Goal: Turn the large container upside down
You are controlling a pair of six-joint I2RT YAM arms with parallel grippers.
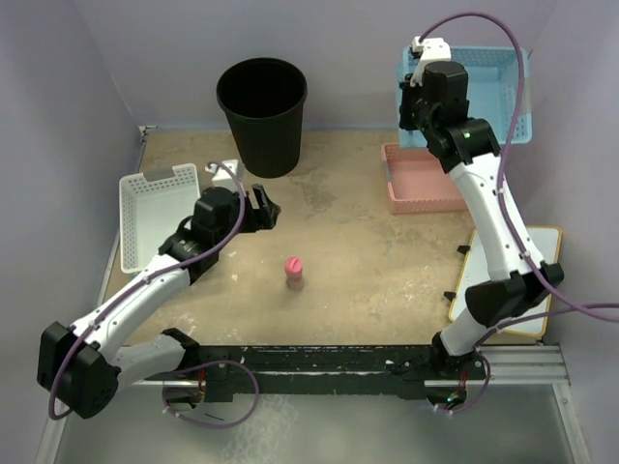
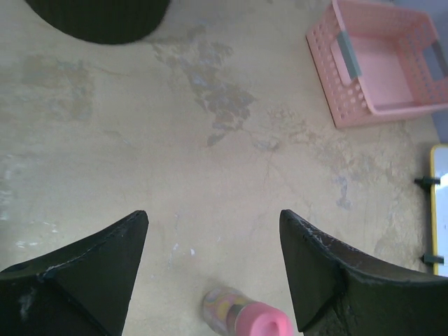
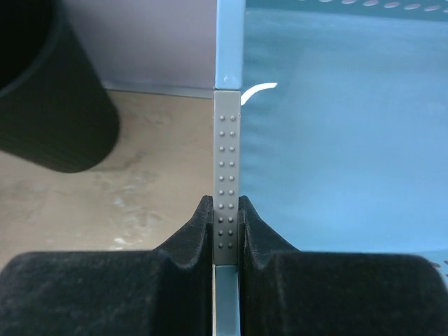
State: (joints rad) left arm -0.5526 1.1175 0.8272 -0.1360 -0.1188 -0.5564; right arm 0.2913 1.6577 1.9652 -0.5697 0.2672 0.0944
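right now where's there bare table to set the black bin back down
Widest bare table: between the black bin, the pink basket and the small bottle. A smaller patch lies right of the bottle. Crowded: left edge, with the white basket and open left tool; far right corner, where the right tool clamps the blue basket.

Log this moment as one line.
large container upright | left gripper open, clear of it | right gripper shut on blue basket
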